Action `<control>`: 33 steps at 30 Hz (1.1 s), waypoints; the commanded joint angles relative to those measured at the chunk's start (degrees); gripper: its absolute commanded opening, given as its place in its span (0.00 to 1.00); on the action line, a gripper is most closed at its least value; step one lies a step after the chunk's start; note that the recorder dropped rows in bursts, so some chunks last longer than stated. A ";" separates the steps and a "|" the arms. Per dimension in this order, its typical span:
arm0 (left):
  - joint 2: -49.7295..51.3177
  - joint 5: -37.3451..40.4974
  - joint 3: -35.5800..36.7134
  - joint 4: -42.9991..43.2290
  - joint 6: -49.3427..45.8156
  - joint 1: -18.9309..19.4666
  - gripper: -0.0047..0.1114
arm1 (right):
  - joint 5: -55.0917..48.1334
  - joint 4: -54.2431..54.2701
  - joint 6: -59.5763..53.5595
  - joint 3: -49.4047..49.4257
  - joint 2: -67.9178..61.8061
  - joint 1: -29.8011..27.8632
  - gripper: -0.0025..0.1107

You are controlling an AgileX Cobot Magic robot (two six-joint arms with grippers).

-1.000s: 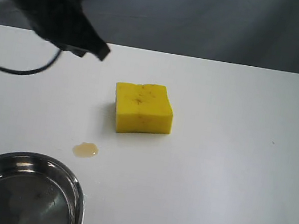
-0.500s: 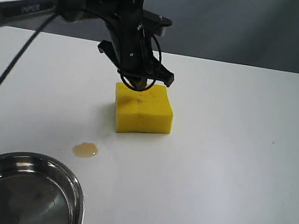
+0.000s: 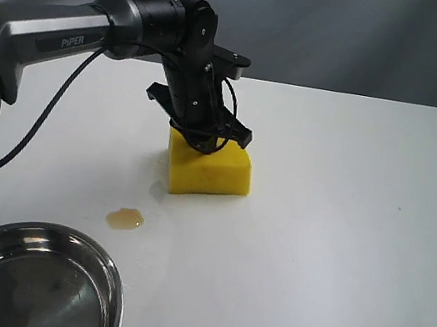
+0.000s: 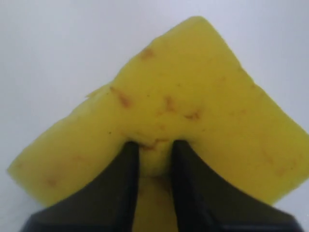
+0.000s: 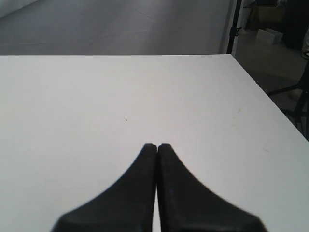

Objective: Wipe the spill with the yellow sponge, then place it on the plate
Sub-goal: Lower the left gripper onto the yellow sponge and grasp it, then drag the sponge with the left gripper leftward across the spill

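The two black fingers (image 4: 128, 166) of the left gripper (image 4: 155, 145) stand narrow. Their tips are sunk into the speckled top face of the bright yellow square foam sponge (image 4: 203, 92), and a small ridge of foam is pinched between them. The foam dents around the tips, so the sponge is judged soft, light and springy. A shallow pinch of the top skin may slip, and a deeper bite or a hold across opposite sides would likely be firmer. Near the sponge, not touching it, lies the small amber-brown liquid spill (image 3: 125, 218) on the white table (image 3: 341, 236). Beyond the spill from the sponge sits the shiny round steel plate (image 3: 38, 227). The right gripper (image 5: 157, 145) has its fingers pressed together on nothing, and the sponge does not show in its view.
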State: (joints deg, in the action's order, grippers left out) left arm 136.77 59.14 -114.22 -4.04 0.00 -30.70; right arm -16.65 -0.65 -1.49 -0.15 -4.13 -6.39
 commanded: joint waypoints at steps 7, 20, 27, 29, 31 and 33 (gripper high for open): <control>-1.75 6.11 -0.02 0.54 0.00 -0.22 0.04 | 0.66 -0.72 -0.08 0.15 -0.18 0.18 0.02; -11.03 10.83 1.69 0.76 0.77 -0.22 0.04 | 0.66 -0.72 -0.08 0.15 -0.18 0.18 0.02; -11.52 10.83 10.32 0.36 2.54 -0.22 0.04 | 0.66 -0.72 -0.08 0.15 -0.18 0.18 0.02; -11.52 10.83 13.01 0.26 2.54 -0.22 0.04 | 0.66 -0.72 -0.08 0.15 -0.18 0.18 0.02; -11.52 10.83 15.39 0.26 2.97 -0.22 0.04 | 0.66 -0.72 -0.08 0.15 -0.18 0.18 0.02; -11.52 10.83 17.48 -1.09 3.12 -0.22 0.04 | 0.66 -0.72 -0.08 0.15 -0.18 0.18 0.02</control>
State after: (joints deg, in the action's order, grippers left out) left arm 125.70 70.08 -99.40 -3.46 2.18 -30.70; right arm -16.65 -0.65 -1.49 -0.15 -4.13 -6.39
